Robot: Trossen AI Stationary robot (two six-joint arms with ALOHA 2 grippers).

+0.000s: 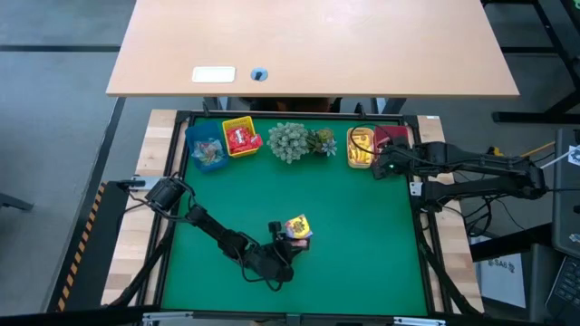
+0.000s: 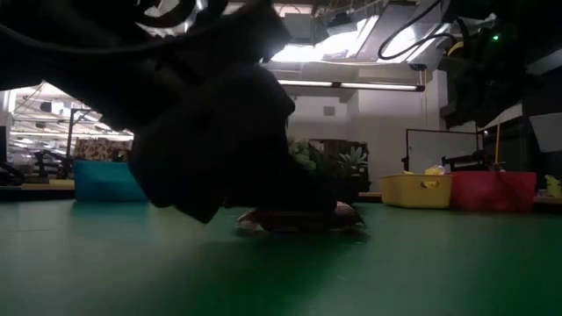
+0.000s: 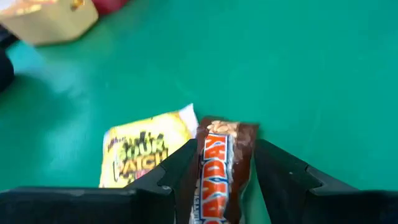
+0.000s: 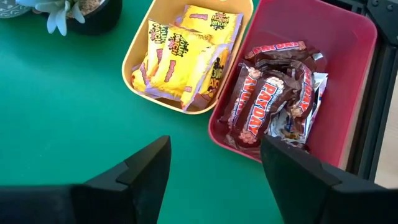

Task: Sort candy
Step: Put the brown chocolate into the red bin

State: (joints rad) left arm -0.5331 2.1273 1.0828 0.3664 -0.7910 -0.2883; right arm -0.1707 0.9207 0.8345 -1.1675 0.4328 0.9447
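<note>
The left gripper (image 3: pixel 217 180) works low over the near middle of the green desk (image 1: pixel 362 244), its fingers (image 3: pixel 283 171) part open around a brown PayDay bar (image 3: pixel 221 162) that sits between them, not yet closed on the wrapper. The bar still lies on the mat. Just beside it, touching or nearly so, lies a yellow Sour Patch packet (image 3: pixel 140 155); these two are all that remains of the loose candy on the mat.

Across the desk, the right gripper (image 4: pixel 214 168) hovers by the far right corner with fingers spread wide and nothing between them, above the edge where a yellow bin (image 4: pixel 140 53) of matching yellow packets meets a red bin (image 4: pixel 348 68) heaped with PayDay bars. A blue bin (image 1: pixel 205 152) and another yellow bin holding red packets (image 1: pixel 241 139) stand at the far left, a plant cluster (image 1: pixel 299 141) between the two pairs.

The step in hand looks like picking up the bar for the red bin. A straight rise first should keep the wrapper from dragging the neighbouring packet, and the carry needs to stay clear of the waiting right arm.
</note>
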